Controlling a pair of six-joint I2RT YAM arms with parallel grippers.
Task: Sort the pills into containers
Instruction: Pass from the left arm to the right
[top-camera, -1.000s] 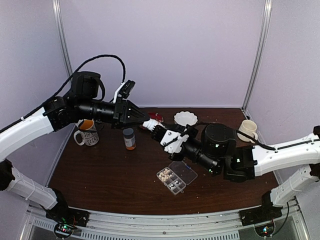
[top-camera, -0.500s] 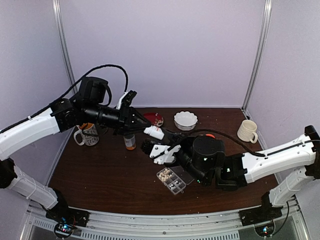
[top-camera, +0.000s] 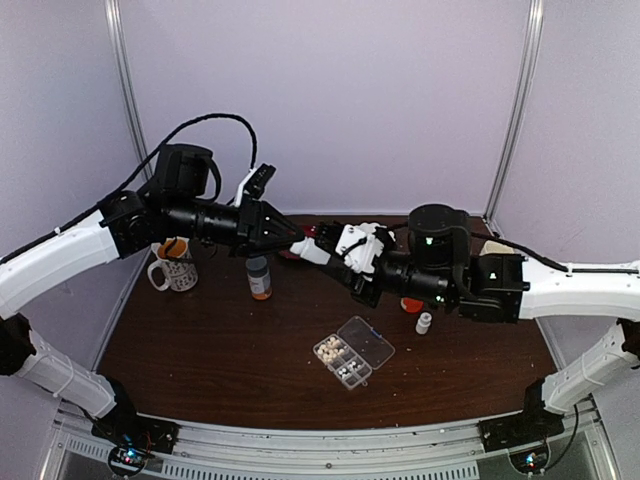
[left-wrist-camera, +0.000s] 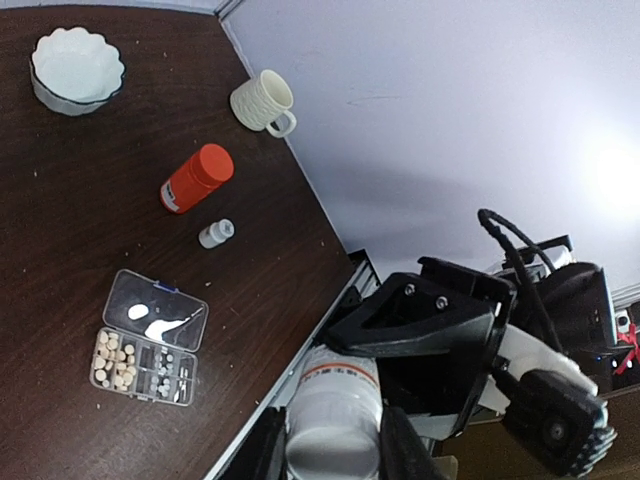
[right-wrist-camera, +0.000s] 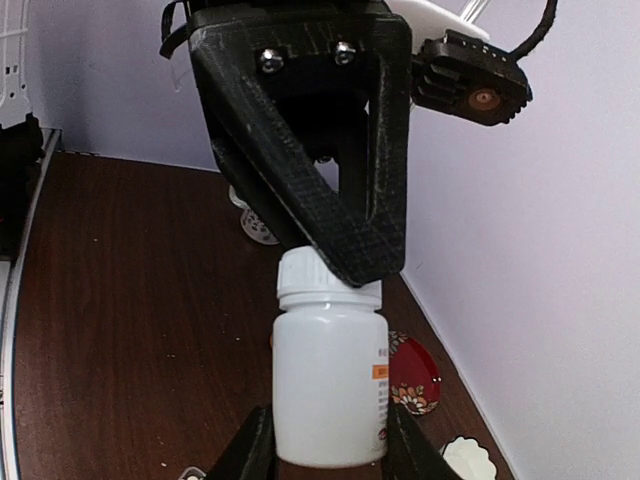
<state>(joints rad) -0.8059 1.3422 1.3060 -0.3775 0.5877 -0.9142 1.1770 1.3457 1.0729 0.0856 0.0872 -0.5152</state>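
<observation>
You are holding the white bottle (right-wrist-camera: 328, 385) in the air between both arms. Your left jaws are clamping narrow on its cap, and your right jaws are gripping its body, part-way closed. The pill box (top-camera: 353, 352) is lying open on the desk (top-camera: 200, 350), below the bottle and nearer to you, with pills (left-wrist-camera: 115, 358) sitting in several cells.

Here is what you are risking. The bottle seems to be lying close to level, and it is hanging behind the box rather than over it. If the cap is coming loose here, anything inside could be spilling onto bare wood and scattering. The bottle is opaque, so you are not seeing how full it is. The two wrists are also working nose to nose, so a twist could be knocking one against the other or loosening the right jaws' hold.

For room, you are getting bare desk around the box on its near and left sides. The orange bottle (left-wrist-camera: 197, 178) and small white bottle (top-camera: 424, 322) are sitting near its right, under your right arm. The amber bottle (top-camera: 259, 277) and a mug (top-camera: 175, 265) are standing under your left arm.
</observation>
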